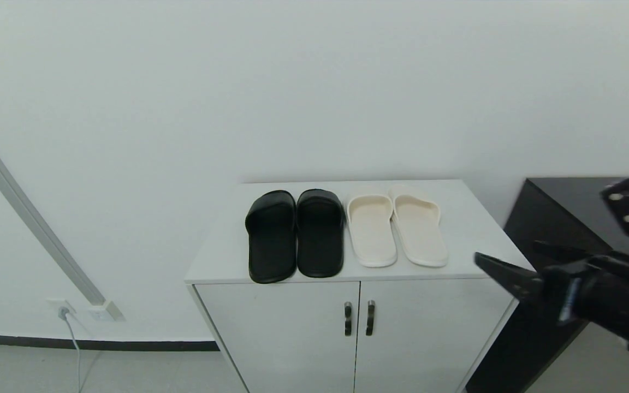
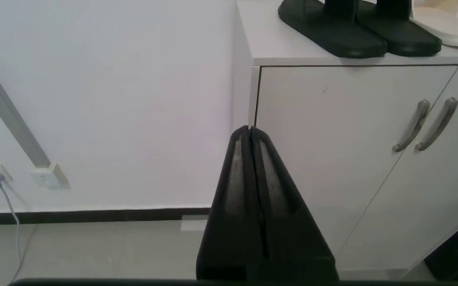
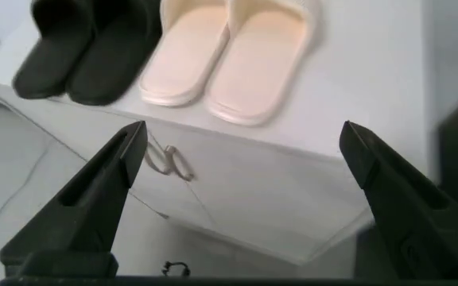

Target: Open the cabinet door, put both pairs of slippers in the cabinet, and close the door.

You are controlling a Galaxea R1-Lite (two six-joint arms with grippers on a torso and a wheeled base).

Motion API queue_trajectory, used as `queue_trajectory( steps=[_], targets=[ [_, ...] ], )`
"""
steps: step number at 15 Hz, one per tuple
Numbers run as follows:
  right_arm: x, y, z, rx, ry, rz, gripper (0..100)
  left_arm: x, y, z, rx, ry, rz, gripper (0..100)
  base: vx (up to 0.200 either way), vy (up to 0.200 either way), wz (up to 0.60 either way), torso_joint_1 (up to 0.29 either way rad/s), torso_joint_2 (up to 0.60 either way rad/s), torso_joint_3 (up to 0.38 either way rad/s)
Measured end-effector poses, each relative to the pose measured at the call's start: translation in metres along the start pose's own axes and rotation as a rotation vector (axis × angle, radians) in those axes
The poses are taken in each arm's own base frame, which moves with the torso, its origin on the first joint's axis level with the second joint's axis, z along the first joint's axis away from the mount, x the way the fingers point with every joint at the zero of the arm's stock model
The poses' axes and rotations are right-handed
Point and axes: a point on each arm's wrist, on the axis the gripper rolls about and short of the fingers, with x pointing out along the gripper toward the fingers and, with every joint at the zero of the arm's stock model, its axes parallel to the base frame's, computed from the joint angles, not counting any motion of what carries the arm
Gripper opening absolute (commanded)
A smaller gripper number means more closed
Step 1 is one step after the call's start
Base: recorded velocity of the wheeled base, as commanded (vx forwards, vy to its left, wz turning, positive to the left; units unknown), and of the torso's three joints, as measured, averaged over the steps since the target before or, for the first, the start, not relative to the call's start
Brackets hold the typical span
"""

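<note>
A white cabinet stands against the wall with both doors shut and two metal handles at the middle seam. On its top lie a black pair of slippers on the left and a cream pair of slippers on the right, toes to the wall. My right gripper hangs open near the cabinet's front right corner; its wrist view looks down past the open gripper at the cream slippers and handles. My left gripper is shut and empty, low before the cabinet's left door.
A black piece of furniture stands close against the cabinet's right side. On the wall at left, a socket has a cable hanging to the floor, and a slanted grey strip runs down to it. Open floor lies left of the cabinet.
</note>
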Motion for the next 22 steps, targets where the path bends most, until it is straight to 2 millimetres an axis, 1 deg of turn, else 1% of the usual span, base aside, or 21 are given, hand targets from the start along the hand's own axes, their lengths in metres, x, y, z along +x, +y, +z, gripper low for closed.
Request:
queue_trajectory(
  steps=[3,6,8,10,12,15,22],
  targets=[
    [0.060,0.033,0.010,0.006,-0.010,-0.056,100,0.000,0.000,0.000,0.000,0.001,0.001,0,0.000,0.000,0.00,0.000,0.00,0.000],
    [0.118,0.059,0.009,0.006,-0.020,-0.136,100,0.000,0.000,0.000,0.000,0.001,0.000,0,0.000,0.000,0.00,0.000,0.00,0.000],
    [0.150,0.068,0.006,0.007,-0.029,-0.179,100,0.000,0.000,0.000,0.000,0.001,0.000,0,0.000,0.000,0.00,0.000,0.00,0.000],
    [0.178,0.071,0.001,-0.001,-0.024,-0.210,100,0.000,0.000,0.000,0.000,0.001,0.000,0,0.000,0.000,0.00,0.000,0.00,0.000],
    [0.197,0.066,-0.003,-0.010,-0.008,-0.245,100,0.000,0.000,0.000,0.000,0.001,0.000,0,0.000,0.000,0.00,0.000,0.00,0.000],
    [0.217,0.058,-0.008,-0.018,0.007,-0.273,100,0.000,0.000,0.000,0.000,0.001,0.000,0,0.000,0.000,0.00,0.000,0.00,0.000],
    [0.247,0.048,-0.006,-0.049,-0.004,-0.293,100,0.000,0.000,0.000,-0.001,0.001,0.000,0,0.000,0.000,0.00,0.000,0.00,0.000]
  ],
)
